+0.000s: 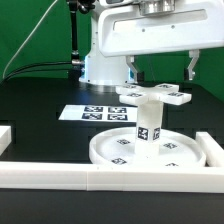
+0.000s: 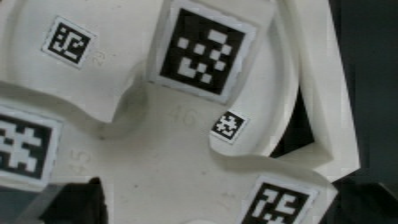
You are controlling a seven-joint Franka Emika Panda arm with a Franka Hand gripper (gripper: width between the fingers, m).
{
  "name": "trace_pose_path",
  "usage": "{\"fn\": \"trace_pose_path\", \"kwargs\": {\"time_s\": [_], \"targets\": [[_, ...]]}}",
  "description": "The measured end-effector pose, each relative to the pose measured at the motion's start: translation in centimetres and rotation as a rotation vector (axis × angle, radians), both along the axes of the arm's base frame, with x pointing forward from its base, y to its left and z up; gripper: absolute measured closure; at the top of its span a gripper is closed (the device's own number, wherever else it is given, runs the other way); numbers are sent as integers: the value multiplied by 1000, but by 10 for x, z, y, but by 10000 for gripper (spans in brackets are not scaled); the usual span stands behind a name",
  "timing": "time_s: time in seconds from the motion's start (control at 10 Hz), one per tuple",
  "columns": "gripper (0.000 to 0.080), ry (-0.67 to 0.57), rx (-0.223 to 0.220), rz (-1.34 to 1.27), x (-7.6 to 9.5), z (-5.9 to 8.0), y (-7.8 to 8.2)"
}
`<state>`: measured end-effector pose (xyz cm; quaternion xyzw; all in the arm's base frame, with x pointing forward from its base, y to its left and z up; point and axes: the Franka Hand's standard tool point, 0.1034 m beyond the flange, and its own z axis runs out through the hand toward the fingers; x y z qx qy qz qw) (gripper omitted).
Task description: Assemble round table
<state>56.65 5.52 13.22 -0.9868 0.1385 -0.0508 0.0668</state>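
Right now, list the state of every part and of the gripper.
round disc: lying flat, rim up.
leg: upright on the disc.
foot: level on the leg's top.
gripper: open, above the foot.
marker board: flat on the table.

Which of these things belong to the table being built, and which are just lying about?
Belonging to the job:
- round disc
- leg, upright on the disc
- flat foot, on top of the leg

Just lying about:
- marker board
- border rails
- black table
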Motion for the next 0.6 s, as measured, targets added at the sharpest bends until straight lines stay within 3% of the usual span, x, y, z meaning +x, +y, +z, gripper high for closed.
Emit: {"fn": "trace_pose_path", "kwargs": {"time_s": [0.1, 0.6], "targets": [[150, -12, -35, 156, 1, 0, 0], [150, -53, -94, 629, 1, 1, 2]]}}
